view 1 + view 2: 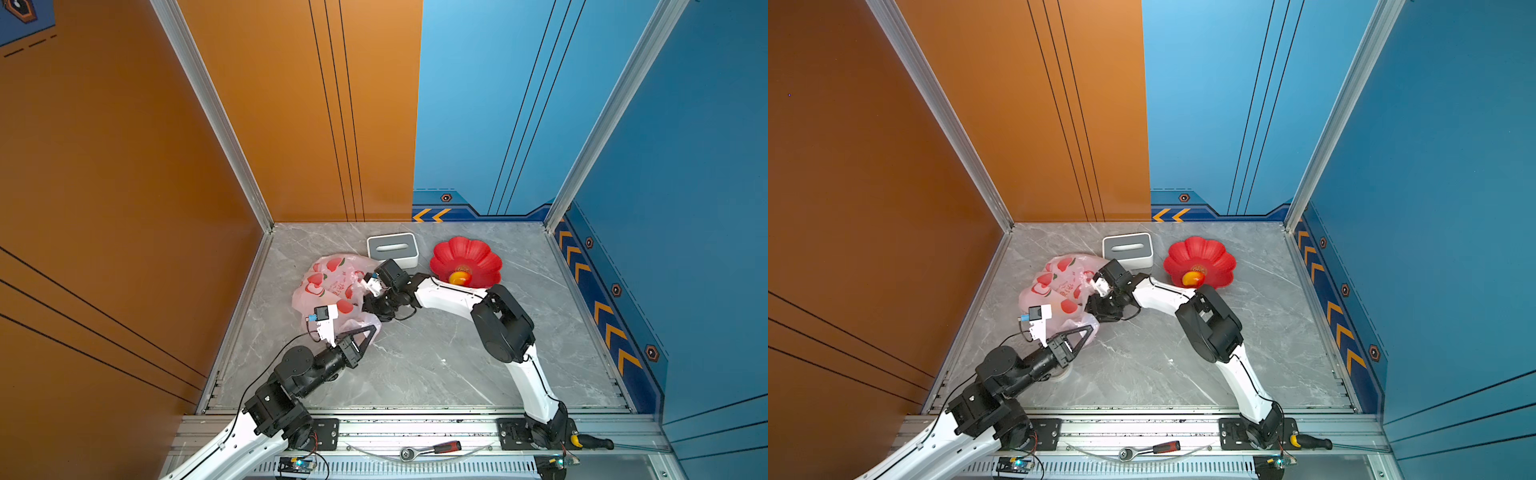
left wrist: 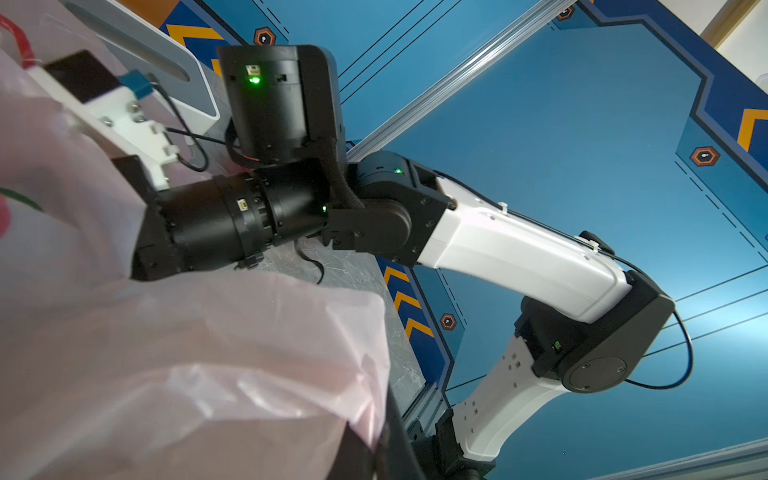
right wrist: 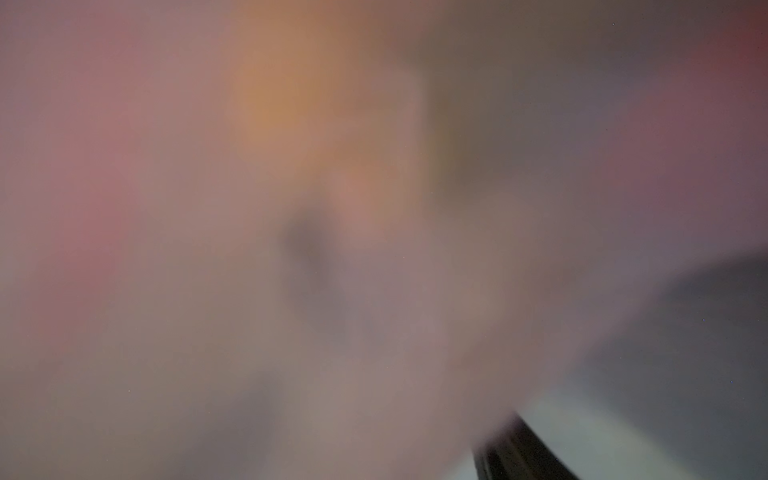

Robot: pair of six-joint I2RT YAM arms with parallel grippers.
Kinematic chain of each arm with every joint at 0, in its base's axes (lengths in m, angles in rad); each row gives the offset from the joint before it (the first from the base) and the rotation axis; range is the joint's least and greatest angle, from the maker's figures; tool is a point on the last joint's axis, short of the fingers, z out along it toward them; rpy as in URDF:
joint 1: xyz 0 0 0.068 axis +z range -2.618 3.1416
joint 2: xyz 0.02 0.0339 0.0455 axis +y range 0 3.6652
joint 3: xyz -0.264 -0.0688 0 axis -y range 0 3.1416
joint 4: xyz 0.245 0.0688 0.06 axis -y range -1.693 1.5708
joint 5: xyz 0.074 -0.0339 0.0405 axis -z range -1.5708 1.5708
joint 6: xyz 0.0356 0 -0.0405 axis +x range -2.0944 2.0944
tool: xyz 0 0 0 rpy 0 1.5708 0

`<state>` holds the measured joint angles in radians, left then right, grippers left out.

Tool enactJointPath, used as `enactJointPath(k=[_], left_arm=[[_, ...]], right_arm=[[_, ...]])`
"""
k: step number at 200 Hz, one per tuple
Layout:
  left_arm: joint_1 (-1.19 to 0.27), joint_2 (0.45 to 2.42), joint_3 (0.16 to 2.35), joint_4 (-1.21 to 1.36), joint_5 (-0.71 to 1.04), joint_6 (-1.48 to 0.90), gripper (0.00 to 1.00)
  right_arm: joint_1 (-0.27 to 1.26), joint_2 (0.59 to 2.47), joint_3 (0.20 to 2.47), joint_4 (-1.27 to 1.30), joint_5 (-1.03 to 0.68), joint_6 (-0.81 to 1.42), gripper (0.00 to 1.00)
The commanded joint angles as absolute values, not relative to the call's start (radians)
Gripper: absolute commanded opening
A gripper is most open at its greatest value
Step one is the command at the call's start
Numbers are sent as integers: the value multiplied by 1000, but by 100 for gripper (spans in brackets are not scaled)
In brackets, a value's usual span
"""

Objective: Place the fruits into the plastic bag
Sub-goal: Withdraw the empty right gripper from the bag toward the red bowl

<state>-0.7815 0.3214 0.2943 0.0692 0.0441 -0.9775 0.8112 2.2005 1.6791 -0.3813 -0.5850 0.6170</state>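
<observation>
The pale-pink plastic bag (image 1: 328, 282) (image 1: 1059, 282) printed with red apples lies at the table's left middle. My left gripper (image 1: 371, 331) (image 2: 384, 436) is shut on the bag's near edge, and the pink film (image 2: 187, 353) is bunched against its jaws. My right wrist (image 1: 384, 305) reaches into the bag's mouth from the right, and the film hides its fingertips. The right wrist view is a pink blur with an orange patch (image 3: 282, 95); only one dark finger (image 3: 519, 453) shows. One yellow-red fruit (image 1: 459, 277) (image 1: 1192, 278) sits in the red dish.
A white-and-grey tissue box (image 1: 392, 249) stands just behind the bag and the right wrist. The red flower-shaped dish (image 1: 465, 257) is at the back right. A ratchet tool (image 1: 432, 449) lies on the front rail. Walls close in the left, back and right sides.
</observation>
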Motion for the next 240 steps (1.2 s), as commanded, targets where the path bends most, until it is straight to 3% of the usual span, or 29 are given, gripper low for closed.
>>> enactJointPath(k=[1, 36, 84, 125, 183, 224, 230, 240], left_arm=[[-793, 301, 288, 45, 15, -976, 0], [-791, 295, 288, 41, 14, -976, 0], [-792, 305, 312, 8, 10, -965, 0], [-792, 283, 302, 8, 0, -973, 0], [-791, 302, 303, 25, 5, -973, 0], [-791, 312, 296, 48, 9, -975, 0], [-791, 312, 293, 52, 9, -976, 0], [-791, 313, 290, 58, 9, -979, 0]], right_arm=[[810, 2093, 1724, -652, -150, 397, 70], [791, 2080, 1751, -704, 109, 337, 73], [740, 2079, 1805, -725, 190, 305, 75], [664, 2016, 1848, -745, 88, 333, 75], [636, 1810, 1714, -744, -205, 350, 78], [629, 1602, 1578, -745, -228, 348, 82], [625, 1571, 1556, -745, -227, 348, 88], [614, 1515, 1528, -744, -226, 352, 89]])
